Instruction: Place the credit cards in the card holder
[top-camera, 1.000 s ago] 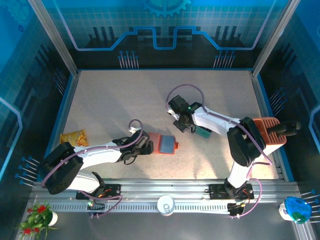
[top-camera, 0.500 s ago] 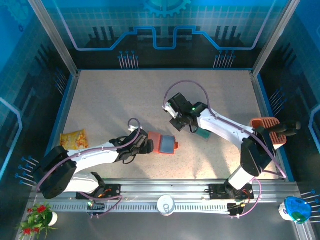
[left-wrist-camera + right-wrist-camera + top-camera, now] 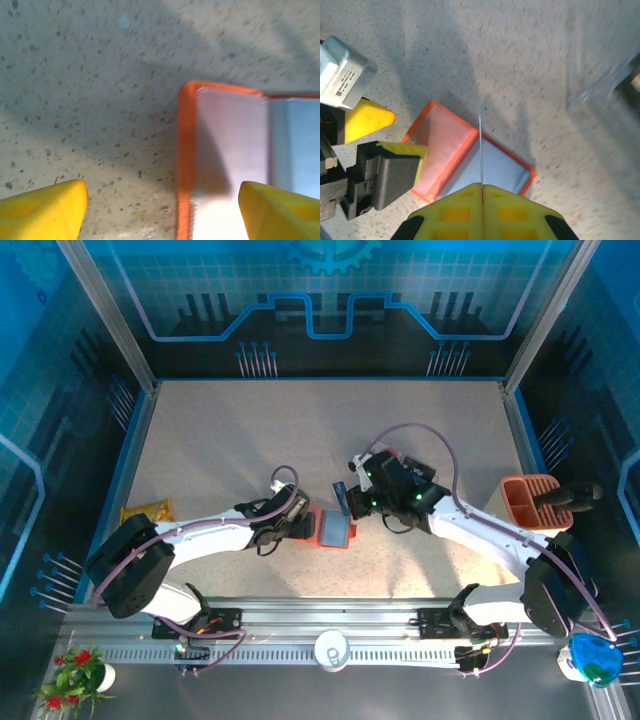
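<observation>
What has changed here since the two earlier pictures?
The right tool, shut on a card, moved left and nearer in the top view, so the card now stands edge-on over the open card holder. The left tool, open, slid right over the holder's left half. The card holder and the yellow snack bag stayed in place.

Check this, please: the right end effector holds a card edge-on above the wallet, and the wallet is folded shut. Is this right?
Not fully. The wallet lies open, not folded shut: the right wrist view shows both its inner halves. The rest is right: the right end effector is shut on a card, edge-on above the wallet.
</observation>
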Controlling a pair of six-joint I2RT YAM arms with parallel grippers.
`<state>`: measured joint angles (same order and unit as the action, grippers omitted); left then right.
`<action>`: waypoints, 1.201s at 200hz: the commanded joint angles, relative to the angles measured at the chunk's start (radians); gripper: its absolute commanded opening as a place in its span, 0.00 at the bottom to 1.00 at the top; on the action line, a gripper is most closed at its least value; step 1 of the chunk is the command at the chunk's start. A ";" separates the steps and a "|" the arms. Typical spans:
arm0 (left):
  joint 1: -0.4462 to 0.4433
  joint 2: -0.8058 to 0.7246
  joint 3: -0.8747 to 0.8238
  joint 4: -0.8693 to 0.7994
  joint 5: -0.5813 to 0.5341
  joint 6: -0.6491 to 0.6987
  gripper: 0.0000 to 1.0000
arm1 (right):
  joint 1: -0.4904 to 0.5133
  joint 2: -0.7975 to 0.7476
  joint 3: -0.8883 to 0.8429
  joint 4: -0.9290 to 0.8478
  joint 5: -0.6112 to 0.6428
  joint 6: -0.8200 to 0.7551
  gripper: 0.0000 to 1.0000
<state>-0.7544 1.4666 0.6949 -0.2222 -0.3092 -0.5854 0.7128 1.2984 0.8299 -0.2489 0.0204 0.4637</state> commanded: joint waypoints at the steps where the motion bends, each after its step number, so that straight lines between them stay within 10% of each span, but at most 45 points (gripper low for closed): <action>1: 0.007 0.009 -0.007 -0.054 -0.046 -0.003 0.80 | -0.004 -0.032 -0.111 0.257 -0.079 0.227 0.00; 240: 0.005 0.017 -0.093 -0.003 -0.042 -0.076 0.80 | 0.069 0.223 -0.416 0.948 -0.030 0.583 0.00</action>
<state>-0.7544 1.4727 0.6319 -0.2192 -0.3496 -0.6521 0.7658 1.4891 0.4370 0.6239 -0.0090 1.0214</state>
